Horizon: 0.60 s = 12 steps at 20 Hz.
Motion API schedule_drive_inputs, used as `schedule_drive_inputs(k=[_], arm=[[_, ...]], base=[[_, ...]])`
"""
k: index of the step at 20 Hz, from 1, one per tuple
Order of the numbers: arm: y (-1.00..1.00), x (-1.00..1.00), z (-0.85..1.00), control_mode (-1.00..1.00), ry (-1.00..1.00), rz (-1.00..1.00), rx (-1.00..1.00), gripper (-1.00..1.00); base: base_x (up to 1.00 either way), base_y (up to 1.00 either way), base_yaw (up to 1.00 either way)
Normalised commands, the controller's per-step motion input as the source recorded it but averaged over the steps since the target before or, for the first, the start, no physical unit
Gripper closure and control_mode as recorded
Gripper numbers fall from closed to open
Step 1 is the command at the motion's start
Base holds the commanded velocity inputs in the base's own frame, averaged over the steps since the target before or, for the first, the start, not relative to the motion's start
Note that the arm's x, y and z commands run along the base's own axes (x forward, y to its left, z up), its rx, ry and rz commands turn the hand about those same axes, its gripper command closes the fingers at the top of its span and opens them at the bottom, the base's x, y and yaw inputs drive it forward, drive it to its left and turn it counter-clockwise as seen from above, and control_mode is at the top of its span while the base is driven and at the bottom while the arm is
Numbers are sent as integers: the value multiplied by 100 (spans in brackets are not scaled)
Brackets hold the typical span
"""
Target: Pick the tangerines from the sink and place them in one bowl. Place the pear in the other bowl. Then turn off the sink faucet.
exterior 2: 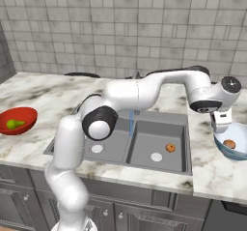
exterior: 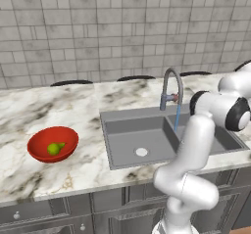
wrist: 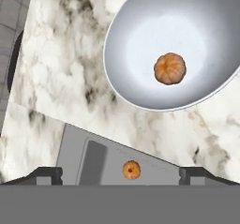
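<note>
1 tangerine [wrist: 169, 68] lies in the pale bowl [wrist: 122, 78]; another [exterior 2: 170, 148] in the sink [exterior 2: 144, 160]; pear [exterior: 55, 149] in red bowl [exterior: 37, 152].

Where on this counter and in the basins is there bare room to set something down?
Bare marble lies between the red bowl and the sink, and also in front of the pale bowl. The left basin holds nothing but its drain. It is crowded where the gripper hangs by the pale bowl's tangerine.

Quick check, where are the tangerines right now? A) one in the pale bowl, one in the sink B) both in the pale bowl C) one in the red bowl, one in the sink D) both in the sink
A: one tangerine lies inside the pale bowl on the counter, while the other tangerine sits on the floor of the sink.
</note>
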Motion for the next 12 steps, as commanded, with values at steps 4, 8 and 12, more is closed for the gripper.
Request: schedule_drive_inputs(k=[4,8,12], arm=[[100,0,1,-100,0,3,-9,-100],[100,-13,0,-100,0,4,-9,-100],[82,-28,-6,-100,0,2,-1,-100]], base=[[0,0,0],[0,0,0],[0,0,0]])
